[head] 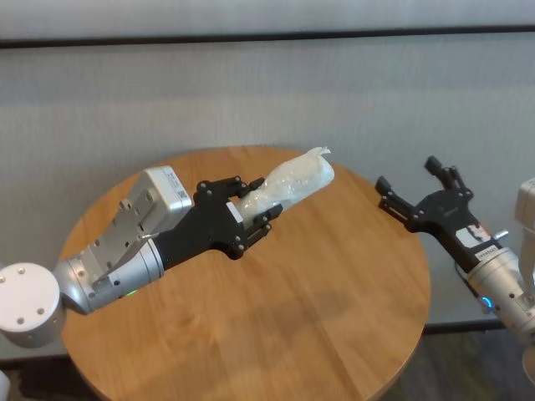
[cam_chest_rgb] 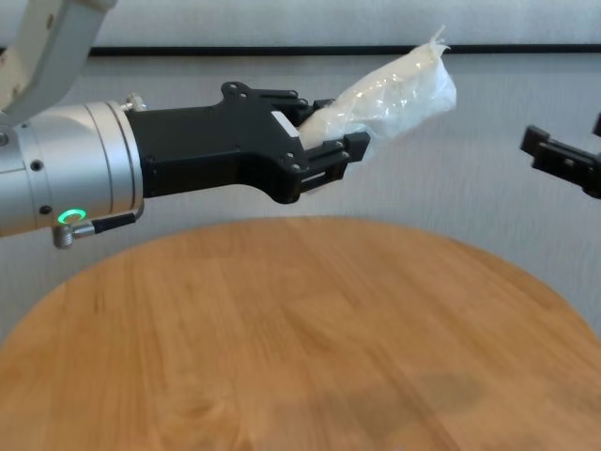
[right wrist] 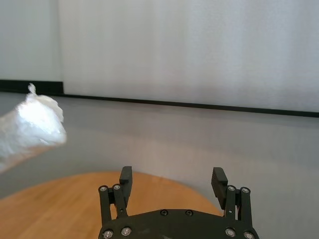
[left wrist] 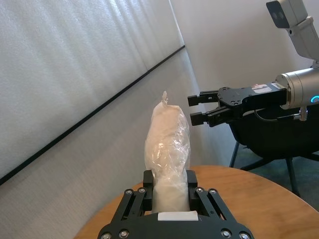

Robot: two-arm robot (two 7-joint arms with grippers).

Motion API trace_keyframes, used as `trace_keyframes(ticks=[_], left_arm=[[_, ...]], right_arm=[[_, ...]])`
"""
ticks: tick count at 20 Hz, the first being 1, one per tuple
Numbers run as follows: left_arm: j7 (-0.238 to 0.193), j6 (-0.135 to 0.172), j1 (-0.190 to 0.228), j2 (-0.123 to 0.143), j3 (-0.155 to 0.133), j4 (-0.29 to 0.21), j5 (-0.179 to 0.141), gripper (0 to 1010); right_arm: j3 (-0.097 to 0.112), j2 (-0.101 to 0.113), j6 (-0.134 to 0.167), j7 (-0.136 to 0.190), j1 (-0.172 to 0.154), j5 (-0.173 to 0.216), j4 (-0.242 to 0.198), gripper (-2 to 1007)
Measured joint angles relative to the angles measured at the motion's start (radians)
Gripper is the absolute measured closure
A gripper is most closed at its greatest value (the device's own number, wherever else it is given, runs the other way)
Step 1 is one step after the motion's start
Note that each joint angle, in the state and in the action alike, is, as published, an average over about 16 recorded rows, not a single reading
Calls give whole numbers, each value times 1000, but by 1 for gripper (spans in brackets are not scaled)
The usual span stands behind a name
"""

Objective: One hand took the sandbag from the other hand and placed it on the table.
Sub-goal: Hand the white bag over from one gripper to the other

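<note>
Left gripper (head: 253, 204) around sandbag (head: 288, 187); no legible writing

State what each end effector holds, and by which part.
Left end effector grips the white plastic-wrapped sandbag by its lower end, above the round wooden table; right end effector is open, holding nothing.

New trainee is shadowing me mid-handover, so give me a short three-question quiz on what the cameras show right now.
1. True or false: the sandbag is lying on the table.
2. Which gripper holds the sandbag? A) left gripper B) right gripper C) neither
3. Fill in: the right gripper's fingers stand ____, apart from the bag's twisted tip.

Key
1. False: it is held in the air above the table.
2. A: the left gripper is clamped on the bag's lower end, the free end pointing toward the right gripper.
3. Open: a clear gap remains between it and the bag.
</note>
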Motion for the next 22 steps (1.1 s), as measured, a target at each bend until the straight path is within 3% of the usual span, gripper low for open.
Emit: trace_keyframes(ticks=[7, 15, 22], left_arm=[[0, 0, 0, 0, 0, 0, 0, 599], [0, 0, 0, 0, 0, 0, 0, 599], [0, 0, 0, 0, 0, 0, 0, 599]], right_arm=[[17, -35, 40, 145, 0, 158, -4, 3], [33, -74, 104, 301, -22, 329, -23, 3], [35, -98, 155, 402, -39, 451, -35, 3]])
